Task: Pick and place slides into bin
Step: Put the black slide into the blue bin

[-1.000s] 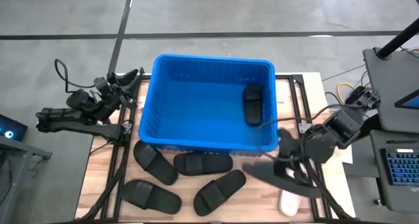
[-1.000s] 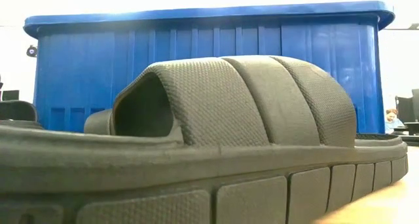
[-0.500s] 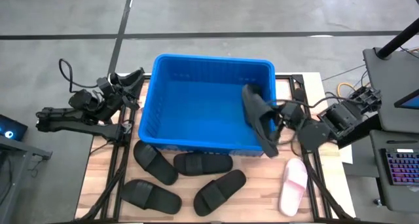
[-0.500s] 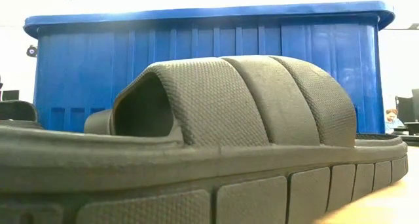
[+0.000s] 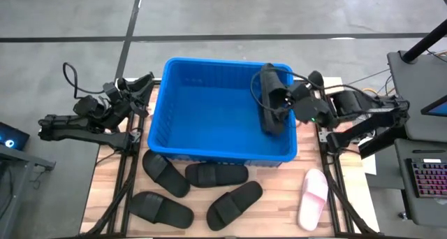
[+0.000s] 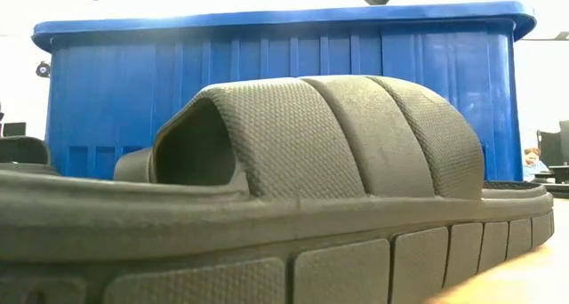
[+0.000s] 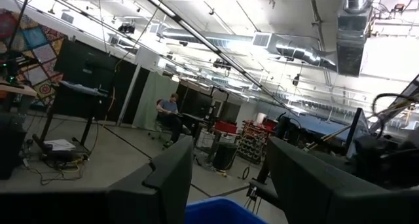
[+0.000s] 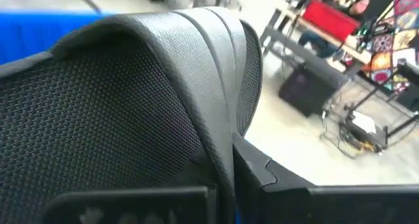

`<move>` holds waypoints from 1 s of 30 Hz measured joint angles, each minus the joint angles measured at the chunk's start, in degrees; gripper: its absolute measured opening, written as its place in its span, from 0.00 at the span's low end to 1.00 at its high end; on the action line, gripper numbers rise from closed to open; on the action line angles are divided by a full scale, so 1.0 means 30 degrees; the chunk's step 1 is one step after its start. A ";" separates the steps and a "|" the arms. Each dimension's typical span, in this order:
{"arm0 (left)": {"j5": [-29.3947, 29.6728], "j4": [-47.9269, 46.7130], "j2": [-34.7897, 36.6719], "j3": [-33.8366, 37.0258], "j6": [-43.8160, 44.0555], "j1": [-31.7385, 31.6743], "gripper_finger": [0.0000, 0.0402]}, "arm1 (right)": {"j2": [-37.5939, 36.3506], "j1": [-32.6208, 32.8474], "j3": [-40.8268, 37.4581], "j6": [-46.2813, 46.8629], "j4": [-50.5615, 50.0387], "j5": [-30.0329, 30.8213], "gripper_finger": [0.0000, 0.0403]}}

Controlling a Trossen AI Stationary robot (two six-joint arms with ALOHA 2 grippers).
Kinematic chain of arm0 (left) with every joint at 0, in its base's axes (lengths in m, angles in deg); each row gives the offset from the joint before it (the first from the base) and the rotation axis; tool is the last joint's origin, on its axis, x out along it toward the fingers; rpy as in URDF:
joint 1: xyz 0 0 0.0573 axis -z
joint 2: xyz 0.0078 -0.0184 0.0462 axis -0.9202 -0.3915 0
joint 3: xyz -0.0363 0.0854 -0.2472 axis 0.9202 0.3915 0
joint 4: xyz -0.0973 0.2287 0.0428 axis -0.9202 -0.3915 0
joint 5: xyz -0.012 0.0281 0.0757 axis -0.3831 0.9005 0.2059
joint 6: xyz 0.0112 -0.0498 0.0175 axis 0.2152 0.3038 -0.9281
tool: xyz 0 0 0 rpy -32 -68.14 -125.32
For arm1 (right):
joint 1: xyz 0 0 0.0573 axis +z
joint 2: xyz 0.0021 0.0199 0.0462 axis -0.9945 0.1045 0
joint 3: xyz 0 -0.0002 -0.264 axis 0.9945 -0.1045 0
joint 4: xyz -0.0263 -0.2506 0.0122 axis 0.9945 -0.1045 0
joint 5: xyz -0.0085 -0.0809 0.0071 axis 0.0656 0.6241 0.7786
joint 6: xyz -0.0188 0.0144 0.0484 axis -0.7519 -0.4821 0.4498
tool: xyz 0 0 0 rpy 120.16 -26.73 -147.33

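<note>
High view, five black slides (image 5: 216, 175), one pink (image 5: 312, 197)

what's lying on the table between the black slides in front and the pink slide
Nothing: in the high view, bare wooden table separates the nearest black slide from the pink slide.

The right arm reaches in from the table's right edge, its forearm lying roughly level and pointing left, with its wrist at the bin's right wall near the far right corner. The right gripper (image 5: 285, 103) is clamped on a black slide (image 5: 272, 103), held just inside that wall over the bin (image 5: 209, 103). The left arm lies folded low by the table's far left corner, outside the bin's left wall, and the left gripper (image 5: 143, 82) has its fingers (image 7: 173, 175) spread apart, holding nothing.
</note>
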State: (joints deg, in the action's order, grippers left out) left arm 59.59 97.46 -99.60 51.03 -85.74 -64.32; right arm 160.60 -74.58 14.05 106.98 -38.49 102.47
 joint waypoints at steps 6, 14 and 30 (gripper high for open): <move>0.1457 -0.0008 -0.0029 0.0000 -0.0015 0.0015 0.45 | 0.0651 -0.2609 -0.0013 -0.1498 -0.0453 -0.2002 0.03; 0.2335 -0.0073 -0.0325 -0.0007 -0.0022 0.0012 0.45 | 0.2928 -0.4909 -0.0016 -0.5517 -0.1349 -0.2139 0.03; 0.2329 -0.0088 -0.0220 -0.0007 -0.3758 0.0000 0.45 | 0.7581 -0.7109 -0.0125 -0.9181 -0.3056 -0.3865 0.03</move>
State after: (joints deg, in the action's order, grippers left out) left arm 66.58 97.20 -100.26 51.00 -97.02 -64.32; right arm 183.34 -95.91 13.67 79.44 -47.65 90.87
